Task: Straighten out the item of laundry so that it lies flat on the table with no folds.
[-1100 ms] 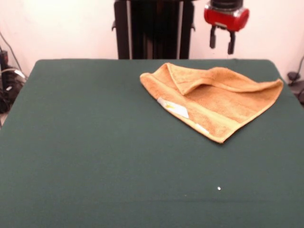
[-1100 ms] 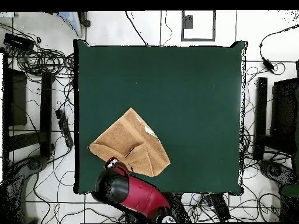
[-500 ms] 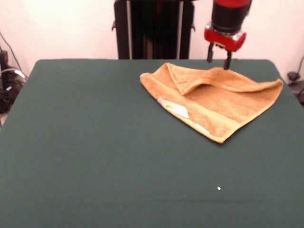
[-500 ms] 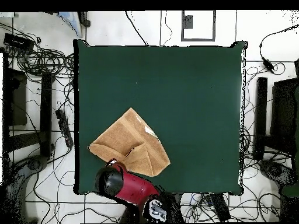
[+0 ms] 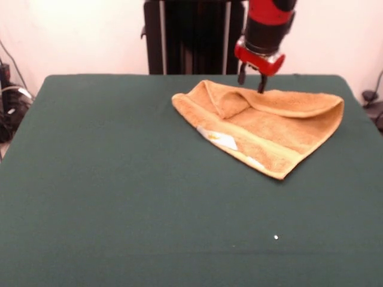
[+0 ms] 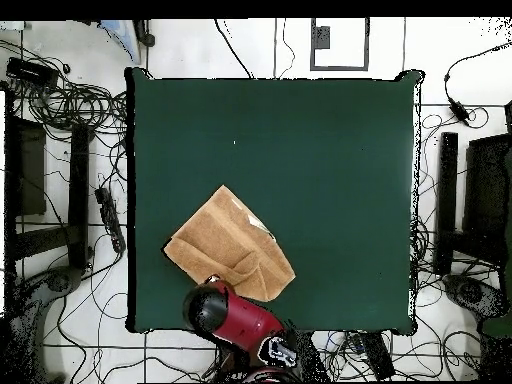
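Red arm [image 5: 266, 21] down over folded towel's [image 5: 269, 122] far edge, jaws [image 5: 251, 82] apart, tips at the cloth.

The arm [image 5: 267, 24] is a glossy red cylinder with a black band. Below it sits a red wrist block, ending in a pincer [image 5: 252, 79] with two thin black fingers [image 5: 261, 84].
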Tool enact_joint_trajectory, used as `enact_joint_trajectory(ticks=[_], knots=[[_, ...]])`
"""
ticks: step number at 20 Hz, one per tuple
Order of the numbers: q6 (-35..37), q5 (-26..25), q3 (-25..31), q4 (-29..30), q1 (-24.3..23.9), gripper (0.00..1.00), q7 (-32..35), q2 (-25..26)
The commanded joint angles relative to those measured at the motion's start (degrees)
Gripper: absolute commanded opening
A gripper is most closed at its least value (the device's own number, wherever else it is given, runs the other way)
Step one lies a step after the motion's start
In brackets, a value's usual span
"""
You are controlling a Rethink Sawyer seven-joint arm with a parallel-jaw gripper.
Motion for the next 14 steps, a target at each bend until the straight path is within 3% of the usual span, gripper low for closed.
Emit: enact_joint_trajectory(ticks=[1, 8, 14], knots=[[-3.30, -1.61, -2.96, -8.07, -1.99, 1.00, 5.52, 1.16], [-8.64, -4.63, 1.78, -8.57, -5.71, 1.00, 8.13, 4.32], [-1.38, -3.40, -1.94, -7.43, -1.26, 1.00, 8.43, -1.43]])
